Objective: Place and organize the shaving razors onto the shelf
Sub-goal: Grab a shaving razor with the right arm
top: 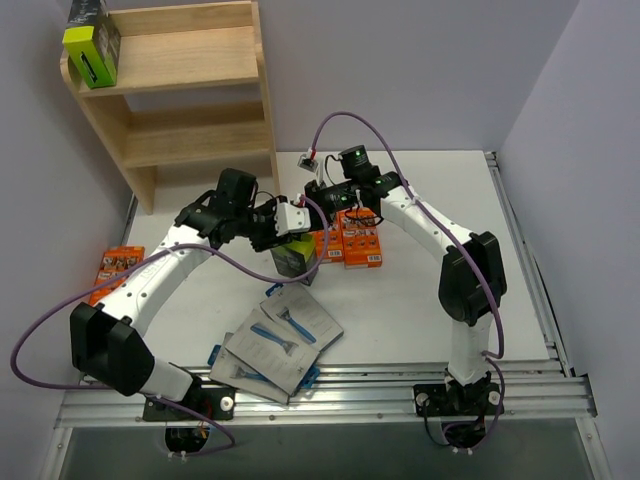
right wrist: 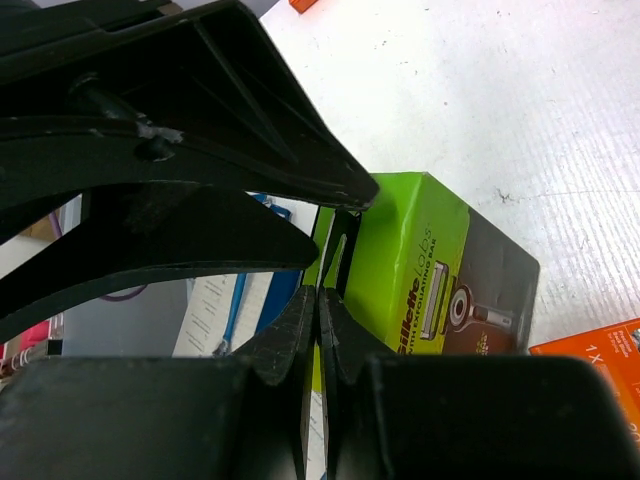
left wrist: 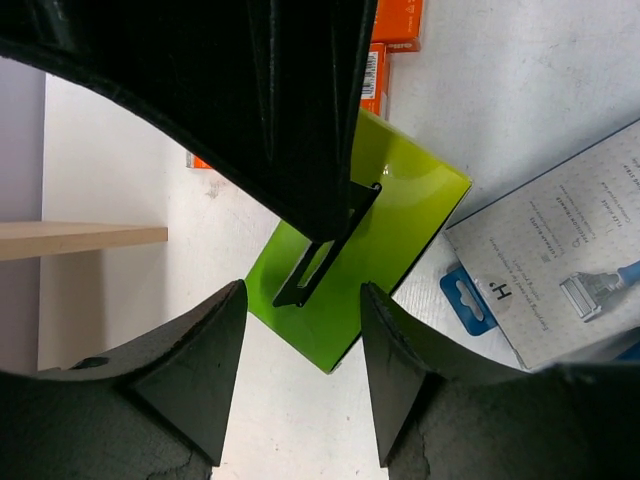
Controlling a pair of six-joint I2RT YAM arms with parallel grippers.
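Note:
A black box with lime-green sides (top: 296, 256) hangs above the middle of the table. Its green top and black hang tab show in the left wrist view (left wrist: 390, 240). My right gripper (right wrist: 318, 300) is shut on that thin hang tab, with the box (right wrist: 430, 260) just beyond its fingers; in the top view the gripper (top: 312, 222) is over the box. My left gripper (left wrist: 303, 290) is open and empty, hovering above the box's near corner, and shows in the top view (top: 283, 232). A second black and lime box (top: 91, 42) stands on the wooden shelf's (top: 190, 60) upper tier.
Orange packs (top: 355, 240) lie right of the box, and more orange packs (top: 113, 268) lie at the table's left edge. Several grey cards showing a blue razor (top: 283, 338) are fanned near the front; one shows in the left wrist view (left wrist: 570, 250).

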